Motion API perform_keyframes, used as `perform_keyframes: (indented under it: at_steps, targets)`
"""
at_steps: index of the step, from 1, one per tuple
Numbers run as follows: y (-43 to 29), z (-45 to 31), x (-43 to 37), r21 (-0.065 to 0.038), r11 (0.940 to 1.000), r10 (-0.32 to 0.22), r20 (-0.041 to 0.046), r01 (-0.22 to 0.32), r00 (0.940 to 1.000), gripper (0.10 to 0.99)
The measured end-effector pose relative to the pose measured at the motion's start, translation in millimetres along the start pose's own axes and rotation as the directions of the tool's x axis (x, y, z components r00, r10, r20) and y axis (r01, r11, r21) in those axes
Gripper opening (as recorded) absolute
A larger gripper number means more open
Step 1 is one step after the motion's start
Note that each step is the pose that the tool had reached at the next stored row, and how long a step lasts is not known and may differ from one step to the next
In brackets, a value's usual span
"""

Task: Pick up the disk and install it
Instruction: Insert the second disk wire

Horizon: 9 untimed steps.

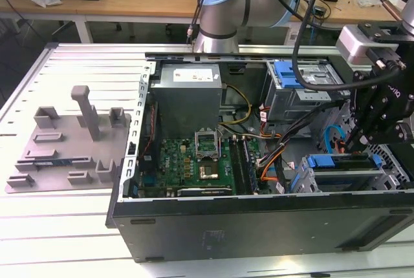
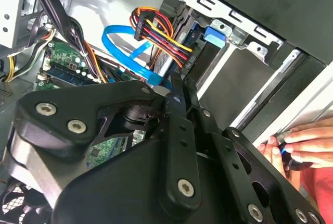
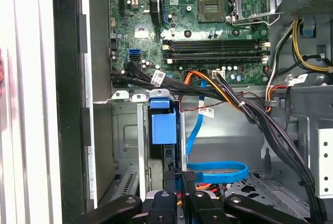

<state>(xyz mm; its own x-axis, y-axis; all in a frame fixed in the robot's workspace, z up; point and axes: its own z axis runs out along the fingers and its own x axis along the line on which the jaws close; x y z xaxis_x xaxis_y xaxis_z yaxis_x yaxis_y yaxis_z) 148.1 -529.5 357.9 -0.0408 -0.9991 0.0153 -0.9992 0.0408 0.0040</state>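
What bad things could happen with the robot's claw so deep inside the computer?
1. The claw is right next to a flat blue cable. It might snag it or tug it loose.
2. In the second wrist view, a person's hand rests close by. It might get bumped or pinched if the claw swings that way.
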Motion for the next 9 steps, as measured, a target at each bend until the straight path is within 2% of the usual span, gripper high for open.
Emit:
perform_keyframes:
  at_steps: [9]
  targets:
    - [-0.9, 1.3, 0.4, 0.000, 1.0000, 0.000, -0.0003, 0.000, 1.0000, 0.161]
